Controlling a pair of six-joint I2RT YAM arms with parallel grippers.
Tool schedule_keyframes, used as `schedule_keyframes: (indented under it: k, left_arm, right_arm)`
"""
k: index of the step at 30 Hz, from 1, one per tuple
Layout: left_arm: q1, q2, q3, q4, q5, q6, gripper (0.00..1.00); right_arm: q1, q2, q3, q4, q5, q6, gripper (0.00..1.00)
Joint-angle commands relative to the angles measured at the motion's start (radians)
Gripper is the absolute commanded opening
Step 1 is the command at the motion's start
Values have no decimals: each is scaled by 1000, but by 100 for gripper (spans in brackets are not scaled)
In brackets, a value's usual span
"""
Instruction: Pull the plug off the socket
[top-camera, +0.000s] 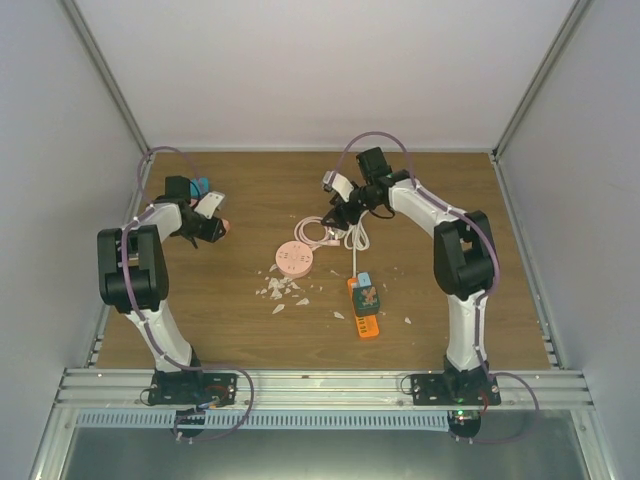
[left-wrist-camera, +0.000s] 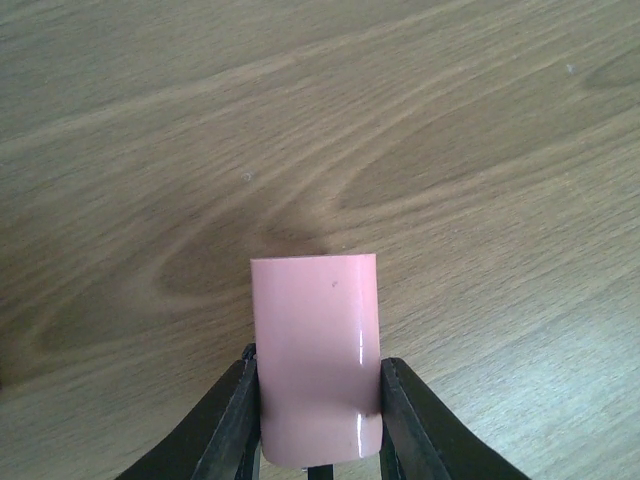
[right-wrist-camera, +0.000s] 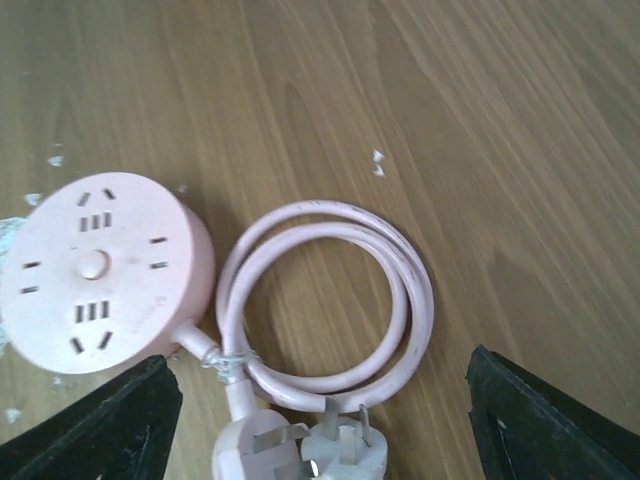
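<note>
A round pink socket (right-wrist-camera: 100, 270) lies flat on the wooden table with nothing plugged into its face. Its pink cable (right-wrist-camera: 330, 300) is coiled beside it, ending in a pink plug (right-wrist-camera: 250, 460) that lies next to a white plug (right-wrist-camera: 350, 455), both with prongs up. My right gripper (right-wrist-camera: 320, 430) hovers over these two plugs, open wide, with nothing between its fingers (right-wrist-camera: 90, 425). An orange power strip (top-camera: 364, 312) near the middle carries a dark teal plug (top-camera: 366, 293). At the far left my left gripper (left-wrist-camera: 318, 440) is shut on a smooth pink block (left-wrist-camera: 316, 350) just above the table.
White scraps (top-camera: 280, 290) are scattered in front of the round socket (top-camera: 295, 258). A white cable (top-camera: 355, 240) runs from the right gripper (top-camera: 335, 215) toward the orange strip. Grey walls enclose the table on three sides, and the left gripper (top-camera: 215, 228) is near the left wall.
</note>
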Motion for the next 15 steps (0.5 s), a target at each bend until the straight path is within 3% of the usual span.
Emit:
schedule_keyframes:
  k: [1,8,15]
  left_arm:
    - [8,13,14,13,-16,18,6]
    - [14,21,21,2,-33,16,21]
    - [16,-2,40,-9,-15,9,55]
  right_arm:
    - [5,54,42,-20,95,-6,77]
    - [23,103,61,23,180,10,70]
    - [46,176,113,48,241,16,65]
